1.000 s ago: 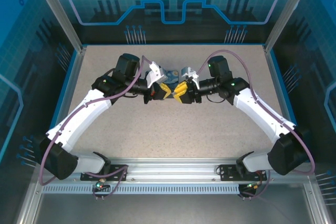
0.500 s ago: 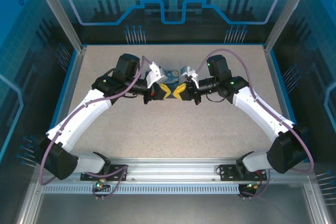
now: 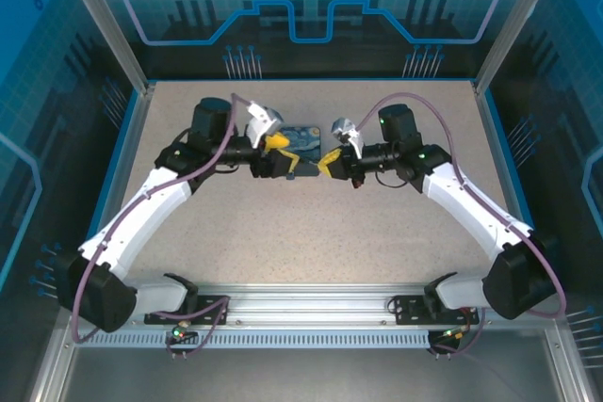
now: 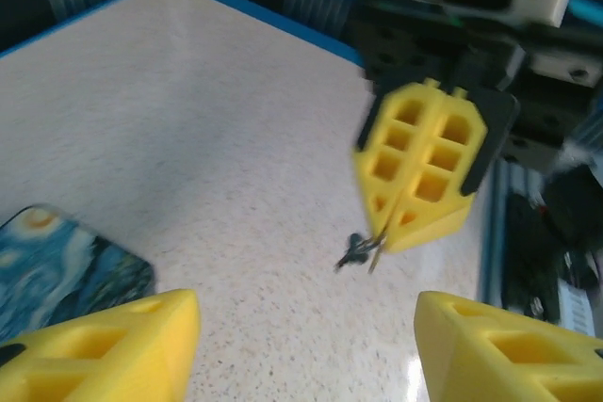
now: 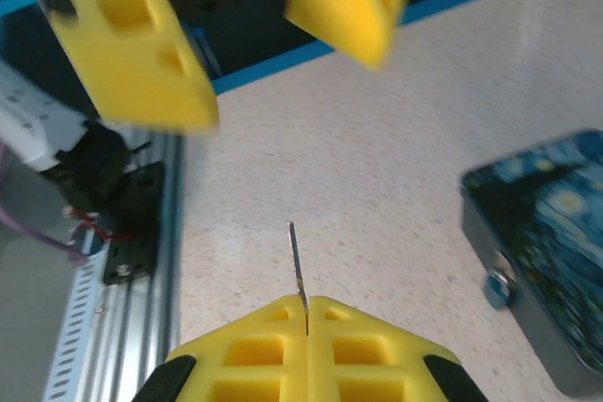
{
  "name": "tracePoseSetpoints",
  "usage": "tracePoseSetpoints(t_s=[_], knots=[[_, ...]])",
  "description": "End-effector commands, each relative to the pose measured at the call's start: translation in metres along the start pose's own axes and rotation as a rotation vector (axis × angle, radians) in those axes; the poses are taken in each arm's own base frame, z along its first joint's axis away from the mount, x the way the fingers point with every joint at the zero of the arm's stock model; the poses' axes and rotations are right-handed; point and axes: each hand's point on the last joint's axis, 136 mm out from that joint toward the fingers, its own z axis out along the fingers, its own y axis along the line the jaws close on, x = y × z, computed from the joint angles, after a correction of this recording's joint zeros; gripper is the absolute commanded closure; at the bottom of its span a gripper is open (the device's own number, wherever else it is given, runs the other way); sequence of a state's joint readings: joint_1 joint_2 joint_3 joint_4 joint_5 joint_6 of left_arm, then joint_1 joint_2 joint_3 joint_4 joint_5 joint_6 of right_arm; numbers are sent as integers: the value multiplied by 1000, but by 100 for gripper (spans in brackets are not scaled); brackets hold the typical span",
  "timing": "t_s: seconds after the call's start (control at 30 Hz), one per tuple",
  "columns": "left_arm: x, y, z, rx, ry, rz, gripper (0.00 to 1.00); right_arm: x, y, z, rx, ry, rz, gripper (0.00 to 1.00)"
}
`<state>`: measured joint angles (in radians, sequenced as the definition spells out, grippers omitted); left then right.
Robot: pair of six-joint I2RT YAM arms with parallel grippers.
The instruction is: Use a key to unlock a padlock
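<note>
My right claw (image 5: 306, 308) is pinched shut on the key (image 5: 297, 261), whose thin blade sticks out past the tips toward my left claw (image 4: 306, 315). That one gapes wide, holding nothing, just left of it. The padlock (image 5: 497, 285) sits against the side of the painted tin (image 5: 551, 223), which rests on the worktop (image 5: 377, 138) just far of both claws.
</note>
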<state>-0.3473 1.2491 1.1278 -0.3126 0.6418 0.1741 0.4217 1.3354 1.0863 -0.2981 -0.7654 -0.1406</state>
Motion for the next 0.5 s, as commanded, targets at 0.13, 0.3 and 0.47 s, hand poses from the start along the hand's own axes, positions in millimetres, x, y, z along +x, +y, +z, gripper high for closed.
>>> tracePoseSetpoints(t_s=[0.13,0.3,0.47], knots=[[29,50,-9,-200,-121,-347,32,27,-66,5,238,-43,322,100],[85,69,13,-236,-52,-555,33,60,-105,10,404,54,394,100],[123,81,29,-284,2,-616,31,65,-128,19,447,101,398,100]])
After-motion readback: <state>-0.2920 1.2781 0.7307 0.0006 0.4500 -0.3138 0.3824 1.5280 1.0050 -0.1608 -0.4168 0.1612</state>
